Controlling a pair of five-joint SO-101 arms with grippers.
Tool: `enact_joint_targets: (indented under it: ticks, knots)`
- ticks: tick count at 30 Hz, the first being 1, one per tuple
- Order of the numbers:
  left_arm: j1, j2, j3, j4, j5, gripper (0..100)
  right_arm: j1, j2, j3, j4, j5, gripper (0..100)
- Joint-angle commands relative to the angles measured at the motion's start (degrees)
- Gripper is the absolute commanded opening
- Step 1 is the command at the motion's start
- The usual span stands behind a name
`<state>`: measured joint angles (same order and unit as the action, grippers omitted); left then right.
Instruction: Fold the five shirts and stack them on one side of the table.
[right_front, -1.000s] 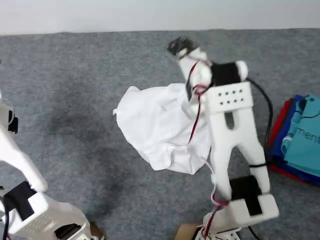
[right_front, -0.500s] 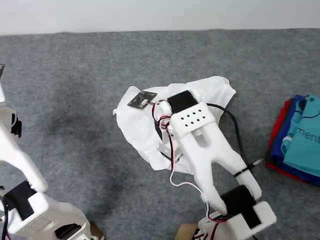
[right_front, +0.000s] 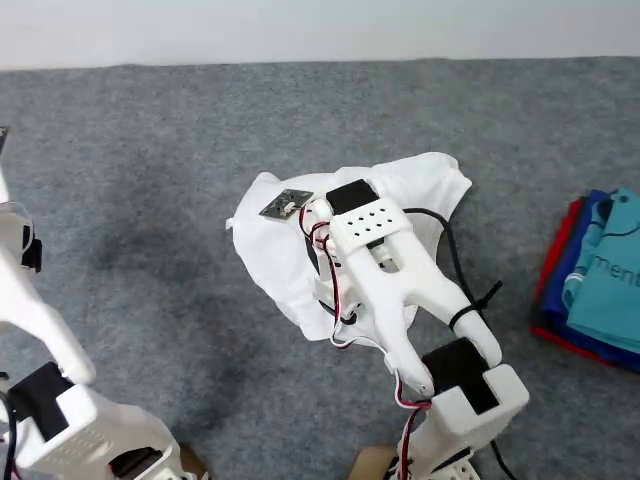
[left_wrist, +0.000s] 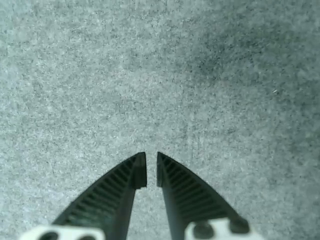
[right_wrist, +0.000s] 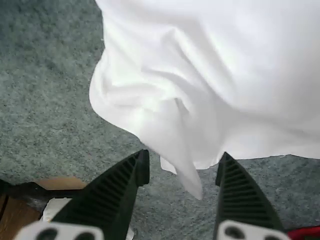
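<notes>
Grey table (right_front: 150, 150) holds a crumpled shirt (right_front: 275, 250) at frame centre, with the right tool (right_wrist: 183, 157) spread apart over its hem, seemingly to pinch it, while the left tool (left_wrist: 151, 160) hangs closed, lower left.

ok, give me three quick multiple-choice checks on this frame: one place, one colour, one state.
1. Where is the stack of coloured shirts?
A. at the right edge of the table in the high view
B. in the middle
C. at the far left edge

2. What colour is the crumpled shirt in the middle?
A. teal
B. white
C. red

3. How is the right gripper?
A. shut on the shirt
B. shut over bare table
C. open

Key: 1 A, the stack lies at the right edge; 2 B, it is plain white; 3 C, its jaws stand wide apart in the right wrist view.
</notes>
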<state>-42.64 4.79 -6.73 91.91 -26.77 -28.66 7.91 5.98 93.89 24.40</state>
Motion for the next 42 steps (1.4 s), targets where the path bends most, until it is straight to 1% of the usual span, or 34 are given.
enact_joint_targets:
  ticks: [1, 3, 4, 5, 7, 11, 13, 15, 17, 20, 26, 30, 34, 39, 42]
  knots:
    - [0.3, -2.5, -0.2, -0.9, 0.4, 4, 0.7, -0.3, -0.4, -0.1, -0.4, 11.5]
    - [0.4, -2.5, -0.2, -0.9, 0.4, 4, 0.7, -0.4, -0.4, -0.4, -0.4, 1.9]
    - [0.4, -2.5, -0.2, -0.9, 0.4, 4, 0.8, -0.6, -0.4, -0.1, -0.4, 0.2]
    - [0.4, -2.5, -0.2, -0.9, 0.4, 4, 1.1, -0.7, -0.4, 0.1, -0.4, 2.2]
    - [0.4, -2.5, -0.2, -1.0, 0.4, 4, 2.4, -1.0, -0.8, 0.8, -0.5, 0.8]
    - [0.5, -2.9, -0.2, -1.7, 0.2, 4, 6.7, -3.2, -8.0, 5.9, -0.4, 1.0]
    - [1.8, -3.0, -0.2, -1.6, 0.1, 4, 9.8, -5.5, -13.7, 8.7, -0.4, 1.0]
    - [3.5, -3.0, -0.2, -1.3, 0.1, 4, 13.3, -9.1, -18.6, 9.1, -0.4, 1.0]
    - [5.6, -3.0, -0.3, -1.3, 0.1, 4, 16.7, -13.5, -22.8, 8.9, 2.1, 0.9]
    - [9.8, -3.0, -0.3, -1.3, 0.1, 4, 21.8, -19.4, -27.3, 8.9, 8.3, 1.0]
    - [21.3, -2.4, -0.2, -1.8, 0.2, 4, 34.0, -26.6, -30.5, 5.9, 8.9, 1.0]
    - [30.4, -2.4, 1.6, -6.6, 0.2, 5, 40.0, -28.2, -30.5, 4.8, 9.0, 1.0]
    - [38.4, -2.4, 5.8, -11.8, 0.2, 6, 42.1, -28.7, -30.4, 5.1, 9.0, 1.0]
    - [46.6, -2.4, 12.3, -13.1, 0.0, 14, 42.3, -28.4, -30.4, 5.1, 9.0, 1.0]
    - [50.1, -2.9, 16.7, -12.7, -4.3, 15, 42.3, -28.3, -30.2, 4.9, 9.0, 1.0]
